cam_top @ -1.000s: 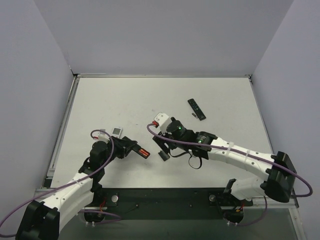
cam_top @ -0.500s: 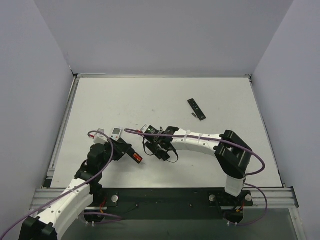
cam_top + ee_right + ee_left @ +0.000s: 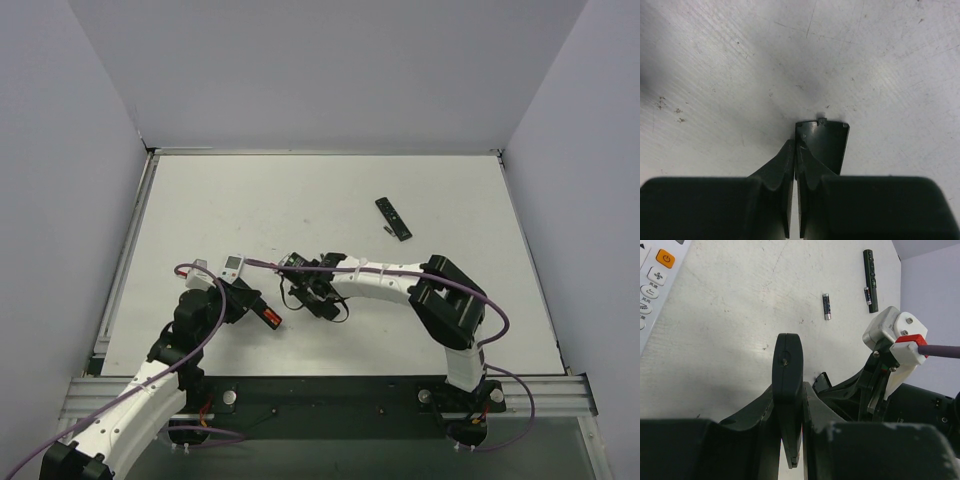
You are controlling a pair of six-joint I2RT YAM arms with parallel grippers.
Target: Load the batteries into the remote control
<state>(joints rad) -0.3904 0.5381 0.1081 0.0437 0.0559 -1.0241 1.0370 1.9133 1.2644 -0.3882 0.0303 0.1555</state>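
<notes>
Top external view has my left gripper (image 3: 258,311) clamped on a black remote (image 3: 272,320), turned on edge, I judge so its battery bay faces my right gripper (image 3: 796,155), which is pinched shut on a thin black cover (image 3: 824,142) close beside it. One dark battery (image 3: 826,306) lies alone farther out, and a second battery (image 3: 866,295) sits just beside a slim remote (image 3: 869,275). A white remote (image 3: 655,275) rests near my left wrist on the scuffed white table (image 3: 250,200), with pale lilac walls (image 3: 330,70) closing three sides.

Bright, even light with soft shadows (close foregrounds blurred).
</notes>
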